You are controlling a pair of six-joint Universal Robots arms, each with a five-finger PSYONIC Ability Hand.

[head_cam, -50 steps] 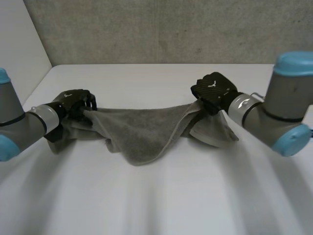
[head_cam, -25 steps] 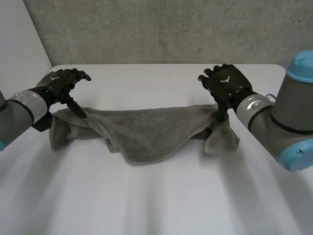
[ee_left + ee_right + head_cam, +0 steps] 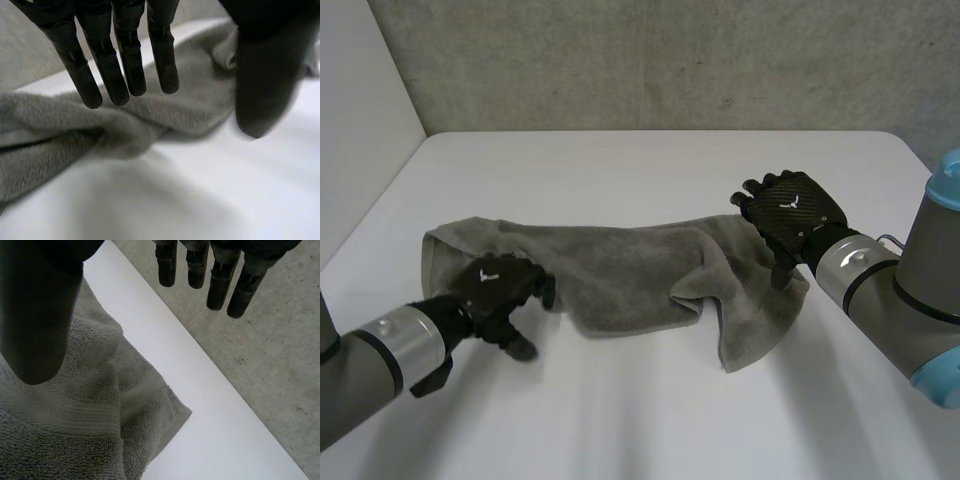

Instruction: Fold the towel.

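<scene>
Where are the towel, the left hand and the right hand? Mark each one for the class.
towel (image 3: 620, 265), head view, on its flat middle.
left hand (image 3: 498, 290), head view, on the back of the hand.
right hand (image 3: 788, 208), head view, on the back of the hand.

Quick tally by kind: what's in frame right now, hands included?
Towel: 1, grey, crumpled
Hands: 2, left hand and right hand, black, both open
Table: 1, white
Total: 4
</scene>
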